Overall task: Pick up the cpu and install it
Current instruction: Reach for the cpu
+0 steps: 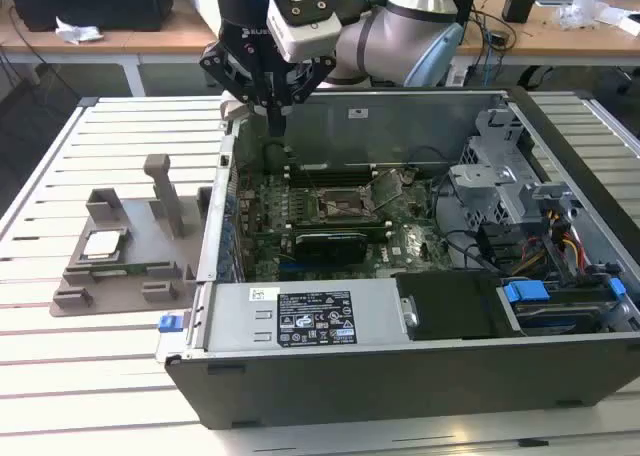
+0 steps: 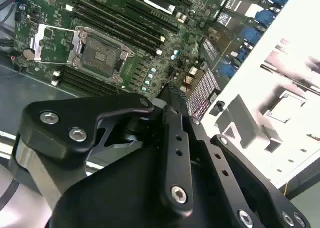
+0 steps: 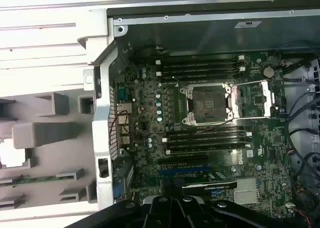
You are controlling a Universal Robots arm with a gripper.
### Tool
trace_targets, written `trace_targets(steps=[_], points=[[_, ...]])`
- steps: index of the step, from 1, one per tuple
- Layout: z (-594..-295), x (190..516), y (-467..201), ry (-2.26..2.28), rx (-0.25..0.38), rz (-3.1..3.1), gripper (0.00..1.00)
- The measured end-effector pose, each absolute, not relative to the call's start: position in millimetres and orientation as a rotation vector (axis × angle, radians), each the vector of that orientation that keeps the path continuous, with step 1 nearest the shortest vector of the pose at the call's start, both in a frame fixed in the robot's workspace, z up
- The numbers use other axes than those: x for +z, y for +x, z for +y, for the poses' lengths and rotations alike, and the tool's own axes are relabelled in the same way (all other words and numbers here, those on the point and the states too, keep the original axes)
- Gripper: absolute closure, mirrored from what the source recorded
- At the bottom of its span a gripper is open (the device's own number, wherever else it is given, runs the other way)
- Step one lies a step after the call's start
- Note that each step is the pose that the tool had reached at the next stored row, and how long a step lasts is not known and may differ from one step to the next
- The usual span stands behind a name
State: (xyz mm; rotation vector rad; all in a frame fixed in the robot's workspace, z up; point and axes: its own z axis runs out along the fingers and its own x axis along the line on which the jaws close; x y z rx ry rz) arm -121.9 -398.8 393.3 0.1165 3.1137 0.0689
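The cpu [image 1: 103,244], a small silver square with a green rim, lies flat on the grey fixture plate [image 1: 120,276] at the exterior view's left, outside the open computer case [image 1: 400,376]. My gripper [image 1: 275,124] hangs above the case's left rear corner, fingers together and holding nothing. It is well apart from the cpu. The motherboard's empty socket [image 1: 345,204] sits mid-board with its retention frame swung open; it shows in both wrist views [image 2: 102,55] [image 3: 207,104]. The black fingers [image 2: 172,138] taper to a shut tip over the case wall.
A silver power supply [image 1: 310,316] with a white label spans the case's front. Drive cage and cables [image 1: 520,216] crowd the exterior view's right. Upright posts [image 1: 165,191] rise from the fixture plate. A black expansion card [image 1: 330,241] lies below the socket. The white slatted table [image 1: 60,356] surrounds it all.
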Motion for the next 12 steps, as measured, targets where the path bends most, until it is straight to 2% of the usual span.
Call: trace_targets(steps=[12], points=[[-398.9, 393.1, -157.2, 0.117, 0.069, 3.114, 0.89]])
